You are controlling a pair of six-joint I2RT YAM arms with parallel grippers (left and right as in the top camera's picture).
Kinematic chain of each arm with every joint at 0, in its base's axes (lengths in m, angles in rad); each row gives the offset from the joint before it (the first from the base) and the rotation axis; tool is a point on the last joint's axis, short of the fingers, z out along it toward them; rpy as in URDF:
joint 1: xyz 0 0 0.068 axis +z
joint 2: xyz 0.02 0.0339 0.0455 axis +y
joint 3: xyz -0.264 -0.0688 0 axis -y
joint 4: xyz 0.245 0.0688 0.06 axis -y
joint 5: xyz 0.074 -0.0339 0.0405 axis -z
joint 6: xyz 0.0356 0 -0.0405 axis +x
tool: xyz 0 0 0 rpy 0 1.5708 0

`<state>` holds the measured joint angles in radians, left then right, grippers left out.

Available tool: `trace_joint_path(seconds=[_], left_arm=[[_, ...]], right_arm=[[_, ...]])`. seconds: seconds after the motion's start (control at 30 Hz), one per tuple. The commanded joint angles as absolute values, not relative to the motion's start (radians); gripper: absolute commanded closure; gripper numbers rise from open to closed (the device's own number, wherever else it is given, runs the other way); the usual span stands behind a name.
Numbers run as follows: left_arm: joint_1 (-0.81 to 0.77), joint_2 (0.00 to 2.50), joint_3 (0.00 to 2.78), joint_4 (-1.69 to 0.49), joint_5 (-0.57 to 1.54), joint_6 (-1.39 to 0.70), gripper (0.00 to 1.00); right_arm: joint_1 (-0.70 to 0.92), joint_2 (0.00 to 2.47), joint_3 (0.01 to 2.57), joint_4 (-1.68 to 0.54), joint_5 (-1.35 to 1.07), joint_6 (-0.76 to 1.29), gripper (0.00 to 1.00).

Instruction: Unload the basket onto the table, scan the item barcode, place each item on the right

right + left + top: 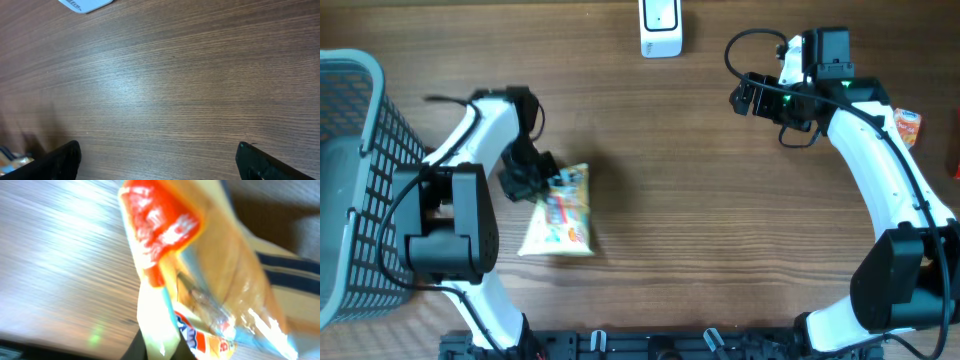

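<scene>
The item, a yellow and white snack bag [558, 215] with red and blue print, lies on the wooden table left of centre. My left gripper [535, 182] is shut on its upper left edge. In the left wrist view the bag [210, 270] fills the middle and right of the frame, blurred, and its edge runs down between the dark fingers of my left gripper [162, 352]. A white barcode scanner [660, 28] stands at the table's far edge; its corner [85, 4] shows in the right wrist view. My right gripper [745, 97] hangs open over bare wood [157, 160], right of the scanner, holding nothing.
A grey wire basket [350, 180] stands at the left edge of the table. A small orange packet [906, 125] lies at the far right, behind the right arm.
</scene>
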<state>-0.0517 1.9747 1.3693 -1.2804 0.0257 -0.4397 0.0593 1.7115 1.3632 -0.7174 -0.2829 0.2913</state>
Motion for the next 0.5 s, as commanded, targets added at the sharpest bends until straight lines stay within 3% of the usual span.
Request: trace_joint_path(seconds=[0.0,0.23,0.33,0.47], left_arm=[[-0.118,1.885,1.598,-1.390,-0.430,-0.646,0.96],[-0.255,1.876,1.708,-1.455,-1.045,-0.824,0.96],[-0.249,1.963,1.683,-1.458,-1.135,-0.823,0.96],[-0.292,2.049,1.683,-1.470,-1.092,-0.824,0.96]], right_arm=[[0.059,1.725,1.366,-0.715,-0.270,0.299,0.00],[0.059,1.725,1.366,-0.715,-0.270,0.299,0.00],[0.059,1.725,1.366,-0.715,-0.270,0.299,0.00],[0.059,1.725,1.366,-0.715,-0.270,0.299,0.00]])
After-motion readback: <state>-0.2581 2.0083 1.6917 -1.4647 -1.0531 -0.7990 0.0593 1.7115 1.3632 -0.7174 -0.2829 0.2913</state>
